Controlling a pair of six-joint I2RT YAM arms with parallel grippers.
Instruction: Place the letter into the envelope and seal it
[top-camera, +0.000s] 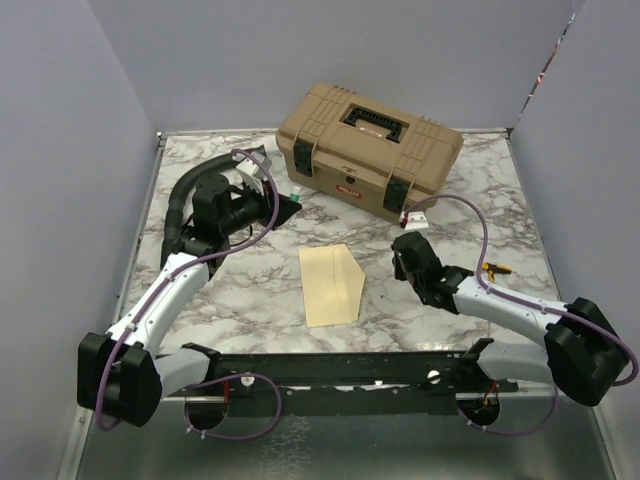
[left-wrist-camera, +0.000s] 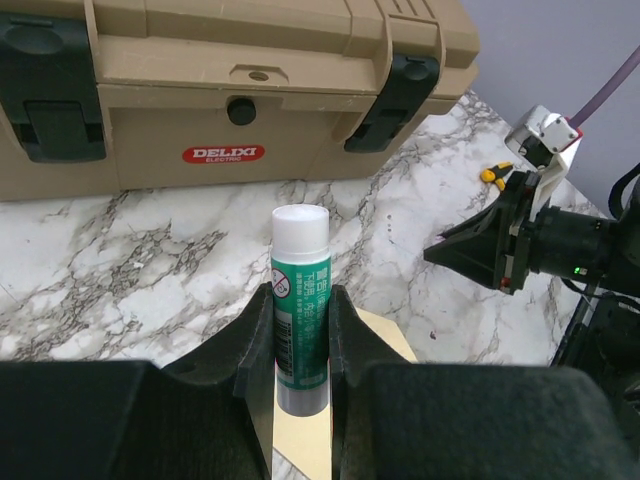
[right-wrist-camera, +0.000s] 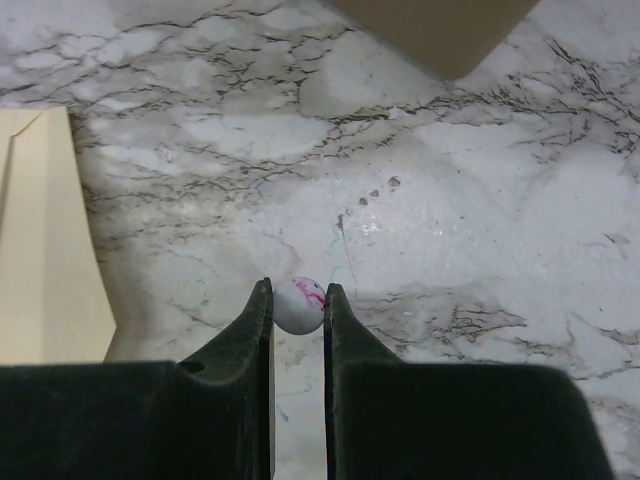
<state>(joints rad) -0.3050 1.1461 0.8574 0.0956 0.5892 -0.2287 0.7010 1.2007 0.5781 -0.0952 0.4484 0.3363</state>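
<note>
The envelope (top-camera: 330, 285) lay mid-tabletop (top-camera: 220, 300), flap open. No separate letter showed, so sealing looked to be in hand. The left pincer (left-wrist-camera: 300, 305) gripped a capped glue stick (left-wrist-camera: 300, 250). The right pincer (right-wrist-camera: 297, 300) pinched a white ball (right-wrist-camera: 298, 306). The next move called for gluing the flap.

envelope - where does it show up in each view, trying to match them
Top external: envelope mid-table, between the arms.
Left wrist: envelope bottom centre, behind the glue stick in the left gripper.
Right wrist: envelope at left edge, left of the white ball in the right gripper.
Shared landmark: tan toolbox, seen in all three.
</note>
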